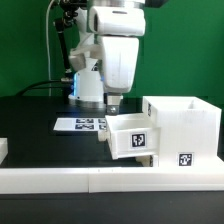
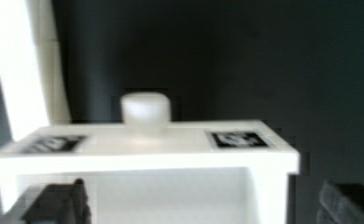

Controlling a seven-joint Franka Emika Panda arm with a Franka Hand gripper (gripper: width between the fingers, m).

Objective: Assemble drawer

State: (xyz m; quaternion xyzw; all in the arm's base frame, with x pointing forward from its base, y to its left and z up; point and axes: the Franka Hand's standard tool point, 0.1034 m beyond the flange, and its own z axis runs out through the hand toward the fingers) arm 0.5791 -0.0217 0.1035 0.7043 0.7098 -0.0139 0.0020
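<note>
The white box casing (image 1: 182, 125) stands at the exterior view's right, with a tag low on its front. One white tray (image 1: 130, 137) with a square tag sticks out of the casing's side toward the exterior view's left. My gripper (image 1: 112, 103) hangs just above the tray's outer end. In the wrist view the tray's end face (image 2: 152, 150) shows a round white knob (image 2: 147, 108) between two tags. My gripper (image 2: 200, 205) is open, with its dark fingers (image 2: 54, 205) standing wide on either side of that face. The second tray is in view below the open one.
The marker board (image 1: 80, 124) lies flat on the black table behind the tray. Long low white rails (image 1: 90, 180) run along the front edge, and a short piece (image 1: 3, 150) sits at the exterior view's left. A white casing wall (image 2: 28, 70) rises beside the tray.
</note>
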